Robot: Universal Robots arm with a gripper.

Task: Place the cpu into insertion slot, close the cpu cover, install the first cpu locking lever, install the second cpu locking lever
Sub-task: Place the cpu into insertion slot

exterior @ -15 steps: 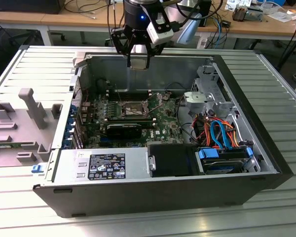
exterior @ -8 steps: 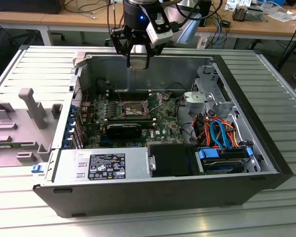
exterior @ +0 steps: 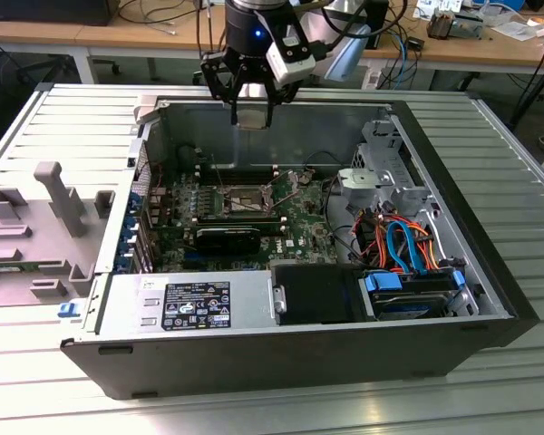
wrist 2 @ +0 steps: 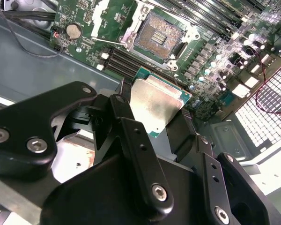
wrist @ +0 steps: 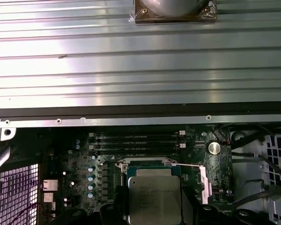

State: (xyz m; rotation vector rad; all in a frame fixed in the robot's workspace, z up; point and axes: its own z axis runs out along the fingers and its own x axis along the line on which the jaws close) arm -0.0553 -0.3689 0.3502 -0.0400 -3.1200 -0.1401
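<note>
One arm, one black two-fingered hand (exterior: 252,116), its fingers pinching the small flat square cpu with the silver-grey metal top (wrist 2: 157,105) by two opposite edges. Cpu hung in the air over the open black computer case (exterior: 471,344), clear of the board, metal top facing the cameras in both wrist views. Insertion slot, a square dark socket with a silver metal rim (wrist 2: 158,36), sat on the green motherboard (exterior: 304,227) with its contact field exposed, well apart from the cpu. Cpu cover, a thin silver metal frame (wrist 2: 111,14), looked swung open just beside the slot. Long narrow black memory slots (wrist 2: 124,63) ran along the slot's side. Case lay on its side on the ribbed aluminium bench (exterior: 517,163). Grey power supply box with a dark label (exterior: 186,304) sat at the case's near edge in the exterior view, and blue and orange cables (exterior: 403,240) were bundled toward the exterior view's right. Grey plastic fixture (exterior: 59,195) stood on the bench at the exterior view's left.
</note>
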